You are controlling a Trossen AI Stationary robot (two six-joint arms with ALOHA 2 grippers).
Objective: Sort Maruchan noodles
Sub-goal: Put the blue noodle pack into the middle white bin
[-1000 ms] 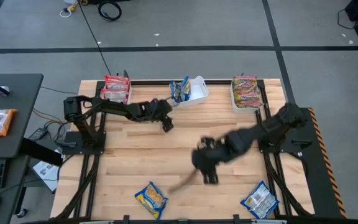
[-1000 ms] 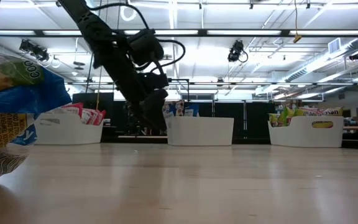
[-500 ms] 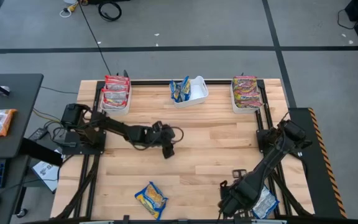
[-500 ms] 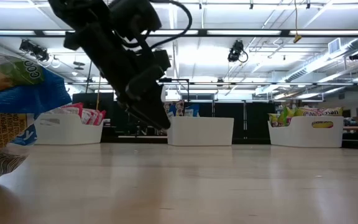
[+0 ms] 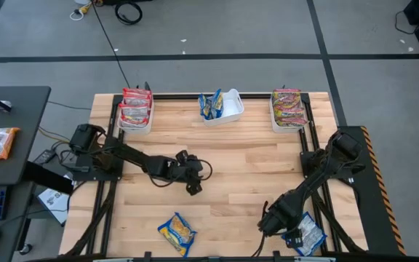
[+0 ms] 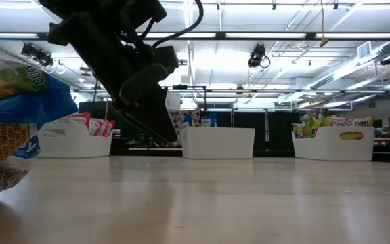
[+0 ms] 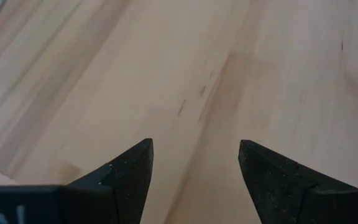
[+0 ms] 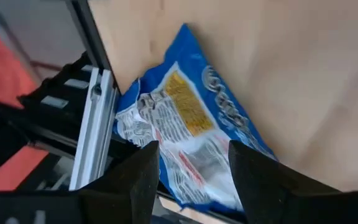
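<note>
Here, crinkly blue-yellow ramen packet (image 8: 191,143) at table edge, right gripper (image 8: 191,168) fingers spread above it, left gripper (image 7: 194,168) fingers apart, empty.

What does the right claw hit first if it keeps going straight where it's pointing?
Probably the blue-yellow noodle packet at the table's front right corner: the right claw is open, aimed at it, fingers straddling it. Depth is unclear.
</note>
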